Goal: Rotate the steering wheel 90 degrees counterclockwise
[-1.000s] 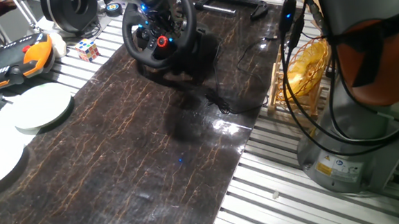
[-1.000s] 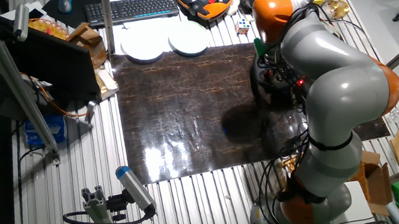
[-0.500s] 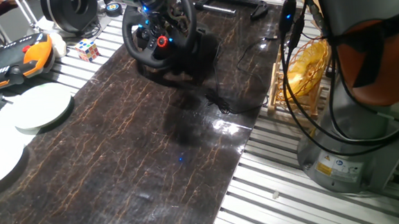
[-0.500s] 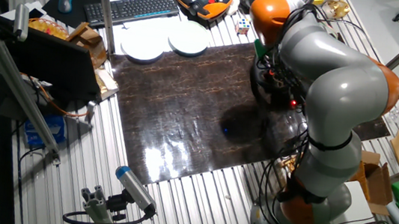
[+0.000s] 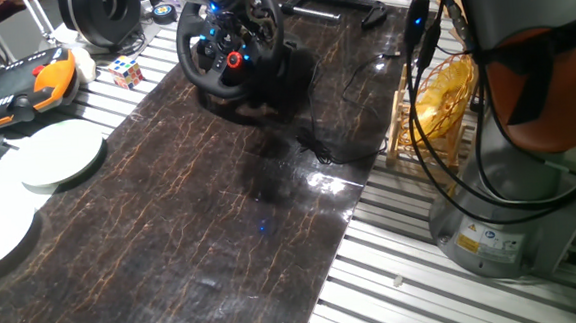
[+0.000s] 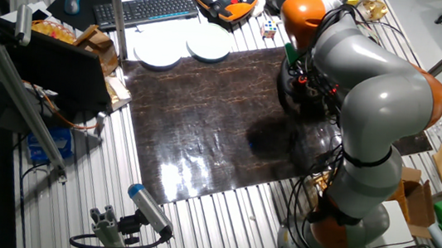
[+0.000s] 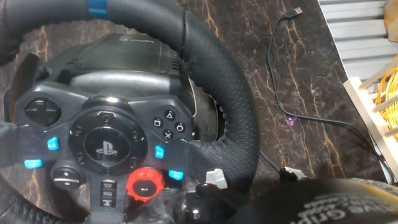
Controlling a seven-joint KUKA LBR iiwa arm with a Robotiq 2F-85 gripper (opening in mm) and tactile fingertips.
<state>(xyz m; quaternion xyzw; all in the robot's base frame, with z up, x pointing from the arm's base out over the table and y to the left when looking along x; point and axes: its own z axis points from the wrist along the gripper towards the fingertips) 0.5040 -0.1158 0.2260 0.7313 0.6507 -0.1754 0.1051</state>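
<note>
A black steering wheel (image 5: 229, 45) stands on its base at the far end of a dark marbled tabletop (image 5: 202, 227), close to the back edge. From the other fixed view the grey and orange robot arm (image 6: 367, 90) bends over it and hides most of the wheel, with only a dark patch of it showing below the arm's wrist.

Over the last second the wheel's base has stayed where it was on the table. What has changed is small: the arm's wrist has crept slightly along above the wheel, while the red-lit button on the hub sits at the same spot as it did a second ago. That suggests the quarter turn counterclockwise has not begun.

The hand view looks down the spoke side of the wheel. The blue centre stripe (image 7: 95, 7) on the rim sits at the top of that view, left of middle. The red dial (image 7: 145, 184) and blue-lit buttons glow on the hub. A dark blurred shape of the gripper (image 7: 249, 202) fills the lower right corner, pressed near the rim; whether its claw is wide, narrow or clamped on the rim I cannot tell
</note>
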